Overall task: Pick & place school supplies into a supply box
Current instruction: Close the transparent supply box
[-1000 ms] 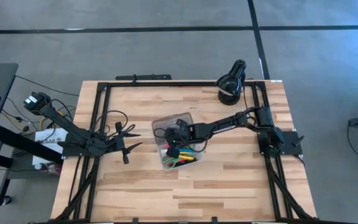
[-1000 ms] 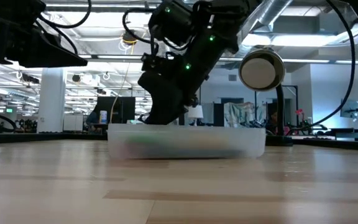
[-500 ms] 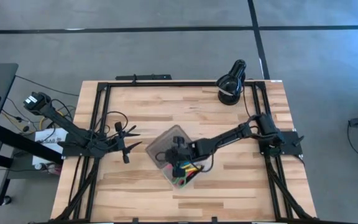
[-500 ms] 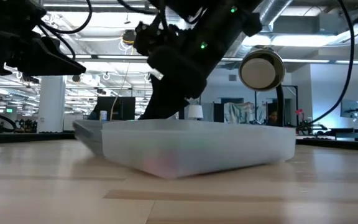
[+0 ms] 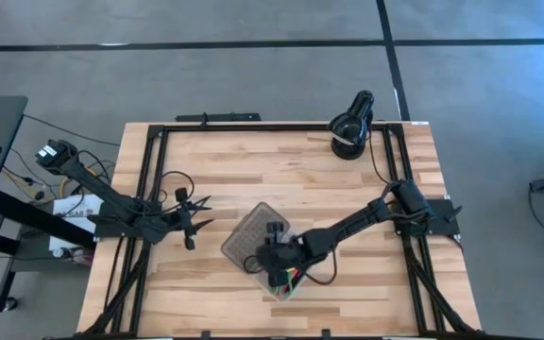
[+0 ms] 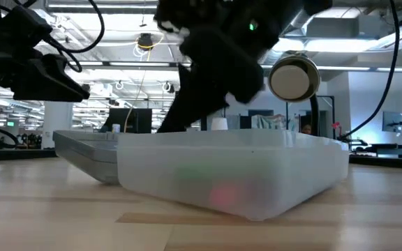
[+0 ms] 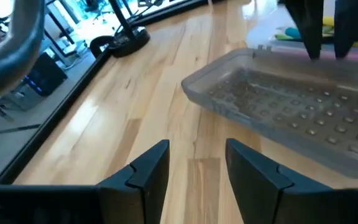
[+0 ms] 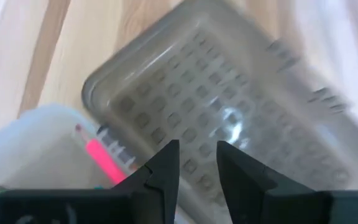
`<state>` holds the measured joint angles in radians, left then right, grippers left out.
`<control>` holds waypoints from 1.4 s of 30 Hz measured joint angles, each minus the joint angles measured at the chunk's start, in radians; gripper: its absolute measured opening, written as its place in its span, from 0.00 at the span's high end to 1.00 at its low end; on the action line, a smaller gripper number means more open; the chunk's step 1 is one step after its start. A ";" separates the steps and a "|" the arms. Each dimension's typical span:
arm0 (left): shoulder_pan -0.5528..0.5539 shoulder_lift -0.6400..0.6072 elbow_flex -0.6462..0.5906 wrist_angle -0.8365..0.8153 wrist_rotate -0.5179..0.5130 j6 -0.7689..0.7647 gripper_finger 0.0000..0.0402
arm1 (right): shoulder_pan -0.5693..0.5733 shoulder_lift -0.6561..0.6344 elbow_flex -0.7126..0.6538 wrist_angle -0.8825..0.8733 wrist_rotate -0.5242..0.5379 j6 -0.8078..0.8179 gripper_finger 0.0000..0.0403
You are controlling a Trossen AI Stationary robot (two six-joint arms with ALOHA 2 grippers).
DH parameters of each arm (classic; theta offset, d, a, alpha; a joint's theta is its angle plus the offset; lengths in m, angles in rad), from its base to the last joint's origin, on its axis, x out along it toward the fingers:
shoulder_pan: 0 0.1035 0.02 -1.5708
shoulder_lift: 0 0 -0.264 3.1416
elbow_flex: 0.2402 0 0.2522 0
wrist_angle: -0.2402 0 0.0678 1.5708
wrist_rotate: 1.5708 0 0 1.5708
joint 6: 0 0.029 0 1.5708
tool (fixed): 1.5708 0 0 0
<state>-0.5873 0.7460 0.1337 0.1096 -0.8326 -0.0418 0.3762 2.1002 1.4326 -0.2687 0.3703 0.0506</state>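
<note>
You had most of the job behind you here, as far as I could judge: the supply box [image 5: 270,253] sat near the front middle of the table [image 5: 348,194], its clear tray already holding a bundle of school supplies [image 5: 287,280] — pink, green and yellow sticks showing through the wall — and I saw no loose pens or pencils anywhere else on the wood. What looked left was to let go and swing the dotted lid [image 5: 253,236] shut, since it lay flat open beside the tray, on the side toward the left arm. Your right gripper [image 5: 277,255] was down at the box, over the lid beside the hinge, with its two fingers [image 8: 161,168] standing a narrow gap apart; whether they pinched the box's rim or anything else I could not tell. Your left gripper [image 5: 193,210] waited near the left edge of the table, well apart from the box, its claw partly open and holding nothing. The box lay skewed — tray toward the front edge, lid toward the back left. The pens inside ran roughly along the tray's length.
</note>
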 joint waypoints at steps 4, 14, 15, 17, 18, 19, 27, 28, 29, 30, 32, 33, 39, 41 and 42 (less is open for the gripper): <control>0.000 0.000 0.000 -0.036 0.018 -0.029 0.62 | 0.021 -0.034 0.000 -0.004 0.071 0.021 0.75; 0.000 0.016 0.000 -0.102 0.113 -0.102 0.62 | 0.157 -0.116 0.002 -0.265 0.215 0.304 0.75; 0.000 0.026 0.000 -0.101 0.118 -0.105 0.62 | 0.179 -0.118 0.002 -0.306 0.221 0.352 0.75; 0.001 0.052 0.000 -0.096 0.120 -0.116 0.62 | 0.223 -0.118 0.002 -0.387 0.241 0.451 0.75; 0.004 0.066 0.000 -0.095 0.121 -0.122 0.62 | 0.246 -0.118 0.002 -0.424 0.254 0.503 0.75; 0.008 0.079 0.000 -0.093 0.121 -0.128 0.62 | 0.270 -0.118 0.002 -0.458 0.266 0.557 0.75; 0.077 0.182 -0.001 0.009 0.172 -0.120 0.62 | 0.445 -0.106 0.003 -0.590 0.413 0.903 0.75; 0.089 0.195 -0.001 0.033 0.186 -0.108 0.62 | 0.458 -0.096 0.003 -0.594 0.415 0.931 0.75; 0.102 0.208 -0.001 0.054 0.202 -0.097 0.62 | 0.468 -0.085 0.003 -0.604 0.416 0.954 0.75; 0.116 0.223 -0.001 0.073 0.216 -0.087 0.62 | 0.474 -0.077 0.002 -0.612 0.414 0.979 0.75; 0.141 0.249 -0.001 0.088 0.241 -0.077 0.62 | 0.483 -0.049 0.003 -0.615 0.411 1.025 0.75; 0.154 0.260 -0.001 0.089 0.251 -0.077 0.62 | 0.487 -0.033 0.003 -0.618 0.407 1.041 0.75; 0.223 0.335 -0.001 0.120 0.304 -0.072 0.62 | 0.510 0.031 0.002 -0.633 0.410 1.140 0.75; 0.246 0.362 -0.001 0.161 0.339 -0.047 0.62 | 0.515 0.048 0.002 -0.650 0.412 1.176 0.75; 0.258 0.381 -0.001 0.193 0.360 -0.034 0.62 | 0.515 0.051 0.002 -0.666 0.411 1.197 0.75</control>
<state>-0.3293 1.1268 0.1326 0.3030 -0.4724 -0.0755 0.8917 2.1507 1.4343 -0.9344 0.7813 1.2476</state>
